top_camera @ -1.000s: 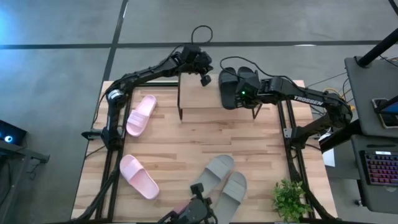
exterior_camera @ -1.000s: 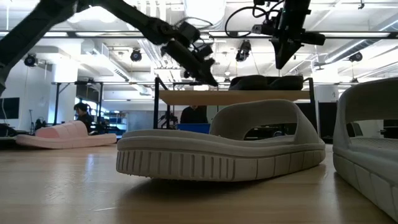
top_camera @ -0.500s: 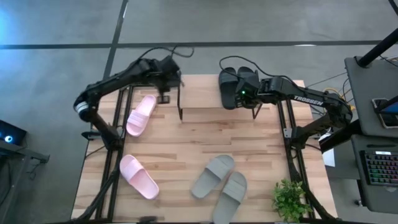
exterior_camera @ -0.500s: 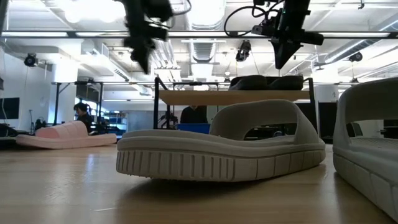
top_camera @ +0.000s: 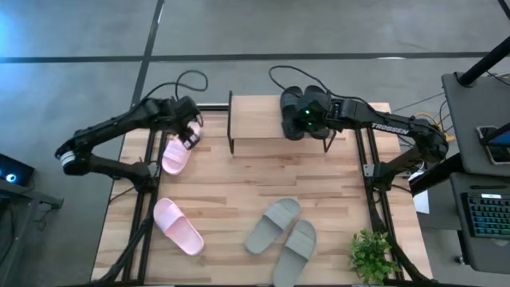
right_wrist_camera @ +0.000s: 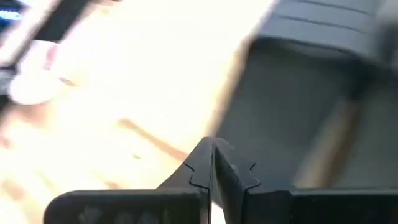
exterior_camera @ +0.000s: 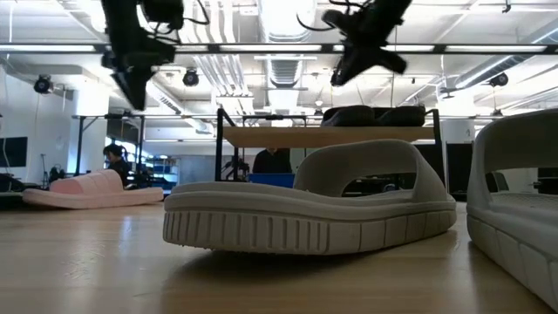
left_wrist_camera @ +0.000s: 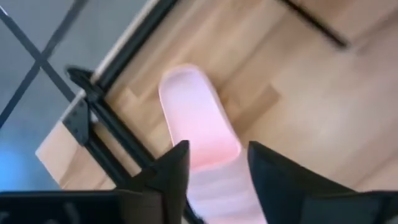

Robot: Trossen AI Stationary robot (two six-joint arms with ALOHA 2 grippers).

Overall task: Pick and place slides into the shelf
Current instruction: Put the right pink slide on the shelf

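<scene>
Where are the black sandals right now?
In the high view, the black sandals sit side by side on the right end of the shelf, under the right tool.

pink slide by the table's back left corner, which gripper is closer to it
Left. The left gripper, fingers open, hovers right over that pink slide. The right gripper, shut, is far across the table, above the black slides on the shelf.

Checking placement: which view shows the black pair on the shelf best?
High view: both black slides lie side by side on the shelf at its right end, partly under the right gripper. Low view shows only their side profile. Right wrist view is blurred; left wrist view misses them.
</scene>
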